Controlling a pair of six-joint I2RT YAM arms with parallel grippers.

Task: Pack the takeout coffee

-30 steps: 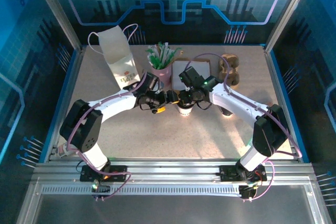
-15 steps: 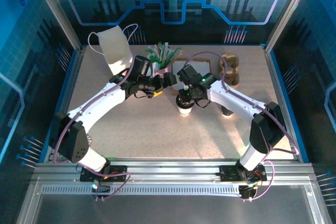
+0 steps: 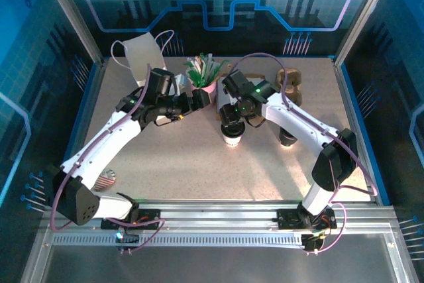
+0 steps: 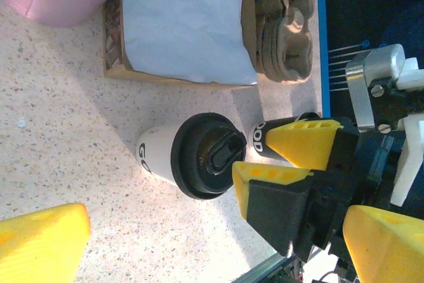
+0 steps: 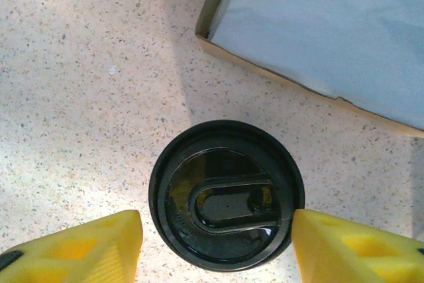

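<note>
The takeout coffee cup (image 3: 232,139) stands upright on the table, white with a black lid (image 5: 225,193) on top. My right gripper (image 3: 233,114) hovers just above it, open. Its yellow fingers (image 5: 86,246) flank the lid on both sides, the right-hand one almost at the rim. My left gripper (image 3: 199,97) is open with nothing in it. It hangs to the cup's far left, beside the pink cup. The left wrist view shows the cup's white side (image 4: 156,154), its lid (image 4: 205,156) and the right gripper's fingers (image 4: 301,144) next to it.
A pink cup of sachets (image 3: 205,74) stands behind the cup. A shallow cardboard tray with white paper (image 5: 331,31) lies just right of it. The brown cup carrier (image 3: 289,87) is at the back right, and a white paper bag (image 3: 142,57) at the back left. A dark cup (image 3: 286,140) sits right of the coffee.
My left arm has risen and drawn back from the cup towards the pink cup and the far left. My right gripper has shifted slightly away over the lid. The cup has stayed put.
</note>
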